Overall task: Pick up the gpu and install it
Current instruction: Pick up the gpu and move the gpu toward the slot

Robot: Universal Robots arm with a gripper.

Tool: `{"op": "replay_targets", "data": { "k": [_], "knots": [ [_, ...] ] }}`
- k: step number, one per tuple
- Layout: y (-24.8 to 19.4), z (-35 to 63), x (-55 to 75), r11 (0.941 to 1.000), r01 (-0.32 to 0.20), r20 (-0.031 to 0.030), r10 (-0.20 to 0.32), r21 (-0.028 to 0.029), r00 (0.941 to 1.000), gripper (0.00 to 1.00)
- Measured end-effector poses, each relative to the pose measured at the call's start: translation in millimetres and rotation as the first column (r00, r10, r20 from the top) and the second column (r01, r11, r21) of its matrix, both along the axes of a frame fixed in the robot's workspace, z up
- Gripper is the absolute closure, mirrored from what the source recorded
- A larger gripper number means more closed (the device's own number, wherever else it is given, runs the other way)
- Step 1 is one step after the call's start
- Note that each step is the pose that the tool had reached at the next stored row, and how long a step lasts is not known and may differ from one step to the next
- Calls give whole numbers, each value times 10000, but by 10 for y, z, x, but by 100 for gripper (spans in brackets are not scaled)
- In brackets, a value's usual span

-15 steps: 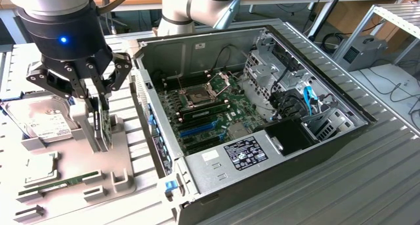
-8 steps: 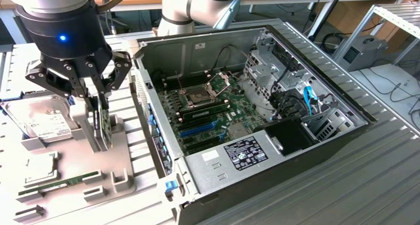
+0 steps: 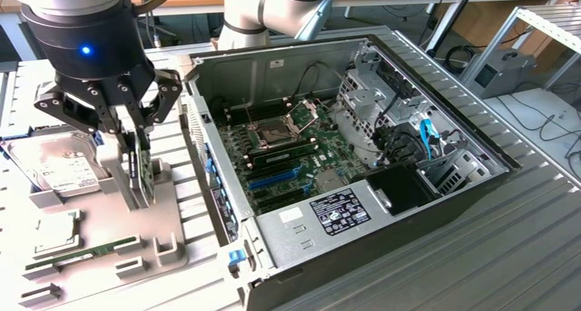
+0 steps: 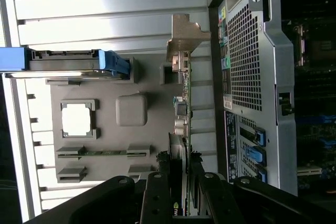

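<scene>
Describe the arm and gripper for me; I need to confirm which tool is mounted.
Silver-grey arm with rounded joint housings. The gripper has a black cylindrical body, a glowing blue light, and black linkage jaws with visible bolts.

Exterior view: from high off the arm, looking down at a slant over the open computer case (image 3: 263,73) and grey holder (image 3: 168,236), at middling range. Wrist view: straight down past the gripper (image 4: 179,162), close in. Shared: holder, upright gpu (image 3: 136,168), the case's near side
</scene>
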State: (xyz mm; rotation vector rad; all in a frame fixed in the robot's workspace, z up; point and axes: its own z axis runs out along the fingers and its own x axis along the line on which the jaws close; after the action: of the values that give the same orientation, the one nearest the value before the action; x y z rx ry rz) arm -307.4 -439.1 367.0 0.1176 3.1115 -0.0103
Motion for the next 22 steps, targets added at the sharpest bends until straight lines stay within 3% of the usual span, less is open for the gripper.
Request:
{"op": "replay_targets", "data": {
  "k": [22],
  "knots": [
    [0, 65, 0, 10000, 1, -1, -1, -1, 10000, 74]
  ]
}}
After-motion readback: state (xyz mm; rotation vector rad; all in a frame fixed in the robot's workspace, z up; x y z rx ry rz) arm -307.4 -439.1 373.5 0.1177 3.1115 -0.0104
